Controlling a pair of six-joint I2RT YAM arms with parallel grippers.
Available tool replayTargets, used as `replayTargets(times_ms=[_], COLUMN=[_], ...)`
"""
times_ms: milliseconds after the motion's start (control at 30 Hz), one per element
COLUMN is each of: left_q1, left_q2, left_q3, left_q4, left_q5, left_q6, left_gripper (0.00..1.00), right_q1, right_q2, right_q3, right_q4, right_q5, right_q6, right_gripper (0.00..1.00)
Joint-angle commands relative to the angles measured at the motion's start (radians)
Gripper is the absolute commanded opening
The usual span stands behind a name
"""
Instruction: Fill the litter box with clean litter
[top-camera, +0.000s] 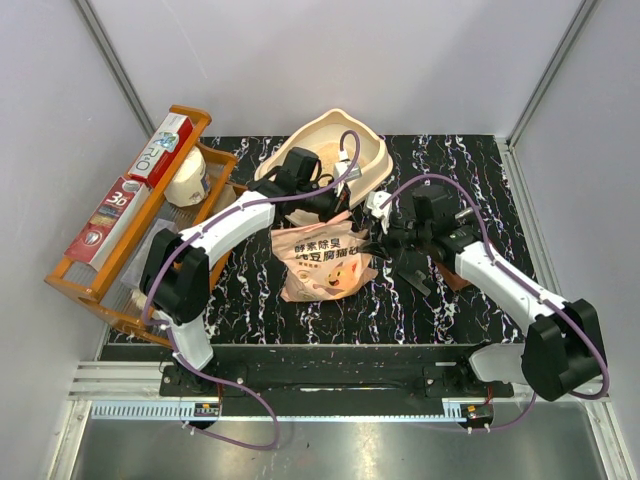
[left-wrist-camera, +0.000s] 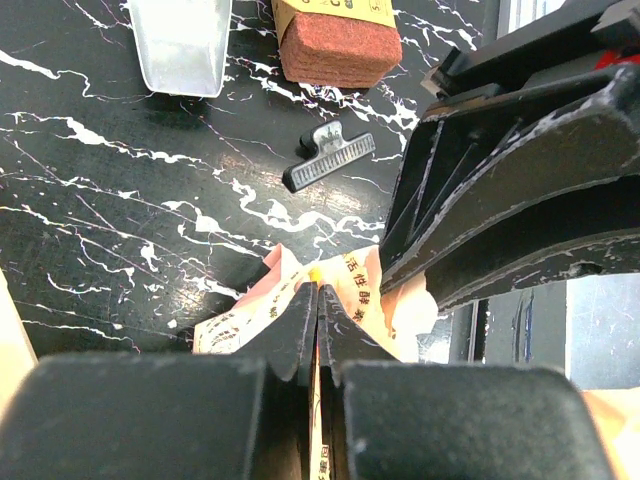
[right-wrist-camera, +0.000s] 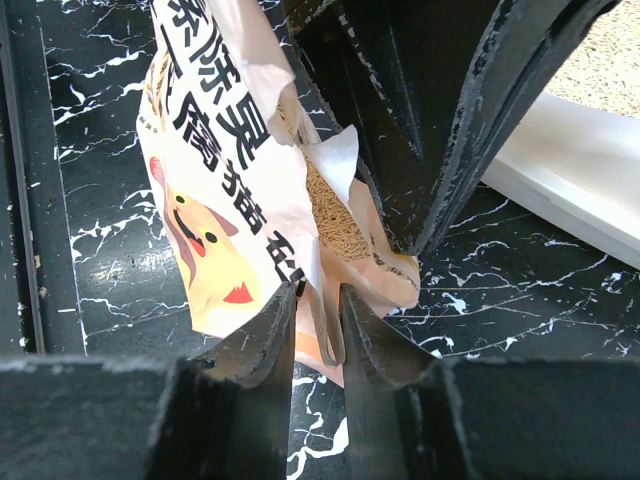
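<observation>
- Pink bag: printed with bold black Chinese characters and a cartoon cat. It lies on the black marbled table between the arms.
- Left gripper: jaws pressed together on the bag's upper edge.
- Right gripper: fingers slightly open around the torn edge of the bag's mouth.
- Clean litter: pale granules visible inside the open mouth.
- Litter box: at the far edge, just behind the bag.
- Orange rack: against the left wall, holding a carton marked "3D".
- Bare tabletop lies at the far right.
</observation>
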Motion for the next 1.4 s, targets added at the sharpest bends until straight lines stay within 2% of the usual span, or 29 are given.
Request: replayTargets(times_ms=[0,333,400,467,567,700,1100,1367], left_q1=[-0.004,-0.004,-0.004,-0.004,-0.004,-0.004,0.001,0.018], left_q2=[-0.028,-0.033,-0.034,-0.036,-0.036,-0.039,-0.047,-0.030], left_q3=[-0.008,-0.006,-0.006,-0.008,-0.011,-0.015,-0.019,0.000], left_q4=[0.053,0.054,0.054,0.050,0.041,0.037,0.005,0.002], left_q5=[0.041,0.037,0.043,0.047,0.066,0.083,0.121,0.119], left_q6=[-0.013,-0.013,-0.013,-0.011,-0.008,-0.010,0.007,-0.002], left_gripper=[0.00,0.00,0.00,0.00,0.00,0.00,0.00,0.00], right_q1=[-0.007,-0.007,-0.007,-0.009,-0.010,-0.012,-0.032,-0.038], right_q2=[-0.042,-0.012,-0.001,-0.001,0.002,0.040,0.090,0.122], right_q3=[0.015,0.047,0.052,0.053,0.044,0.055,0.067,0.082], right_q4=[-0.005,-0.024,-0.024,-0.020,0.018,0.044,0.081,0.073], right_q5=[0.074,0.177,0.181,0.157,0.094,0.028,-0.110,-0.240], right_q6=[-0.040,-0.053,-0.045,-0.051,-0.077,-0.095,-0.109,-0.050], right_gripper=[0.30,0.31,0.35,0.44,0.52,0.55,0.58,0.52])
